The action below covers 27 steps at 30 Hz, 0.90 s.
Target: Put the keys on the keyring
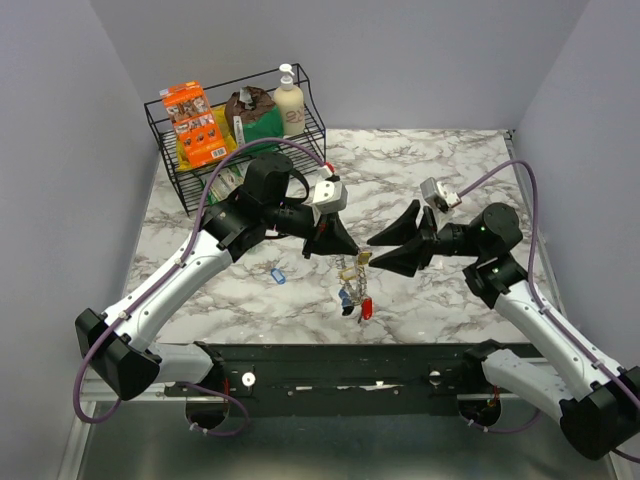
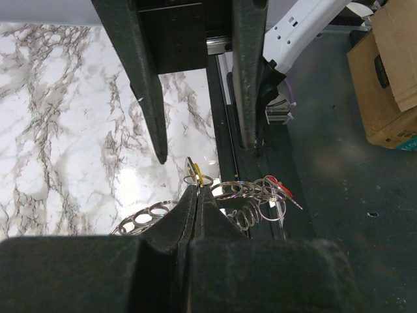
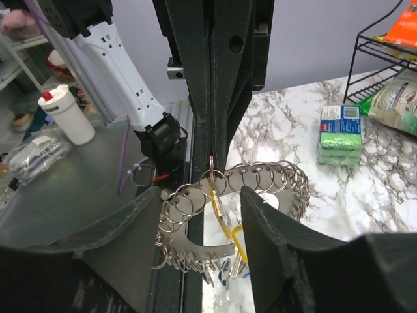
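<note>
Right wrist view: left gripper (image 3: 212,153) is clamping the keyring (image 3: 273,177) while the right gripper (image 3: 202,195) is gaping wide around it.
The left gripper is pointing sideways, its fingers pressed together on a link at the top of the keyring, holding the looped chain of rings above the desk (image 1: 440,160). The right gripper's fingers are standing far apart, one on each side of the loop; whether they are touching it cannot be told. A yellow key (image 3: 218,207) is dangling from the pinched ring, a red key (image 1: 366,308) is hanging lower, and a loose blue key (image 1: 278,274) is lying on the desk near the left arm.
</note>
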### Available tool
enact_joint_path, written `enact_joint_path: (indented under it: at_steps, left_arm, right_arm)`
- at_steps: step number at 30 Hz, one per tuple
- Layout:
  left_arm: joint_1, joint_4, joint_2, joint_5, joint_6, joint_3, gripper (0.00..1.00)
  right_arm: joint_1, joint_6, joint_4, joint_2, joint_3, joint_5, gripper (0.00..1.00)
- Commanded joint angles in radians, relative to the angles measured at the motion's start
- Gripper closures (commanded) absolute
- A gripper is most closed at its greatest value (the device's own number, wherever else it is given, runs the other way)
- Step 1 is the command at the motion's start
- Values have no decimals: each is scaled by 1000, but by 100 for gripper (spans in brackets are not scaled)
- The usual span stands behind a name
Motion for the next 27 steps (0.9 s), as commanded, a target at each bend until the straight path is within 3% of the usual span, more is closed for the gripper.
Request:
enact_joint_path:
  at_steps: [1,9,14,17,27]
  left_arm:
    - [-8,27,0,44,-23,24,100]
    - [-13,10,7,-46,-12,12,100]
    - [-16,-13,46,-104,-1,-11,100]
    - [-24,-3,80,-124,-7,-37,100]
    - [-44,254,120,-236,-99,-270,100]
  right_arm:
    - [27,-1,33,17,16,-15,44]
    - [45,-64,-32,17,-3,73,48]
    - [45,-101,-101,-19,-30,217,32]
    - [45,-104,-110,-38,-61,277,28]
    - [45,-149,-113,-4,-179,338,27]
